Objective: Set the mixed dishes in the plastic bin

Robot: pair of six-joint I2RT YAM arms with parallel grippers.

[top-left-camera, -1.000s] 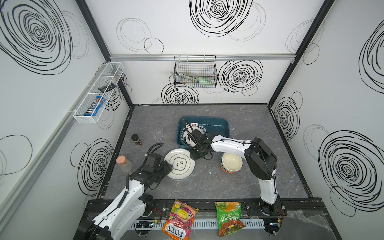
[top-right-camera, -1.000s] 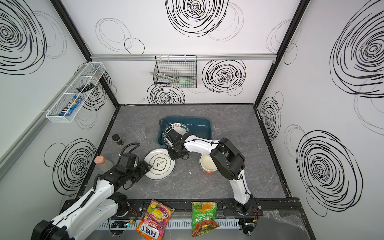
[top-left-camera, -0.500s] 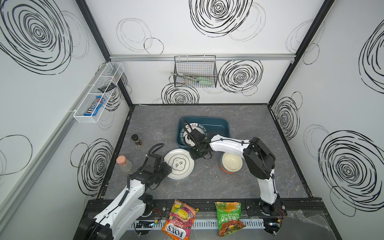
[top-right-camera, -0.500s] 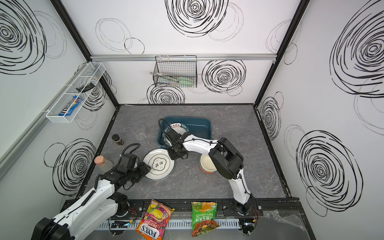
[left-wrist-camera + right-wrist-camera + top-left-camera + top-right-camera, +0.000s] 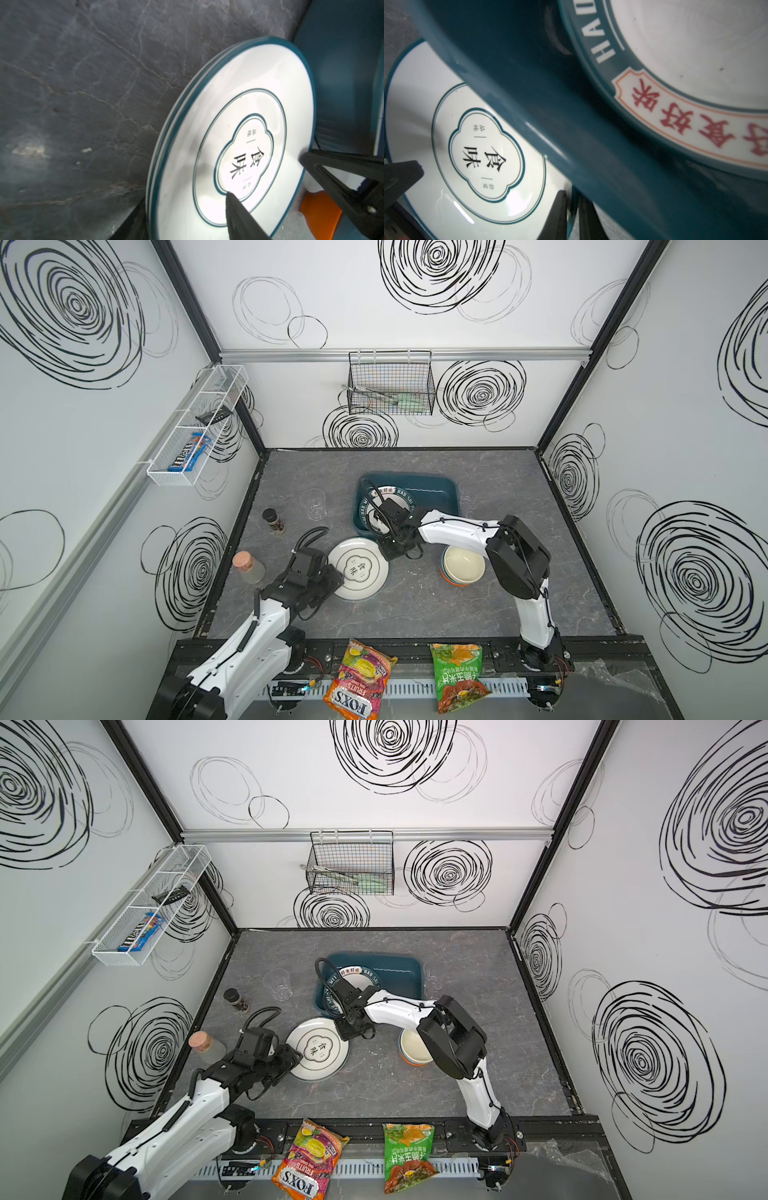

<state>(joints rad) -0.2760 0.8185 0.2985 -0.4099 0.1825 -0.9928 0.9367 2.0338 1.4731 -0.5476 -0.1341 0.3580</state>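
The plate (image 5: 359,568) with the quatrefoil mark is found flat on the tabletop (image 5: 519,605), just before the near wall of the bin (image 5: 436,489) and outside it. In the left wrist view a second rim is seen stacked under it. The plate's far rim, on the side toward the bin, is clamped by the right hand (image 5: 387,549). In the right wrist view its two fingers (image 5: 558,212) are shown close together with the rim pinched between them. The near rim is straddled by the left hand (image 5: 332,577): one finger (image 5: 239,216) is held over the plate's face and the other is seen below the rim. The two are set apart, and whether the stack is pressed by them cannot be told. A lettered plate (image 5: 388,492) is laid inside the bin, toward its left end in both top views. The bowls (image 5: 462,569), nested with the cream one uppermost, are left on the tabletop right of the plate. A cup (image 5: 313,504) is stood left of the bin.
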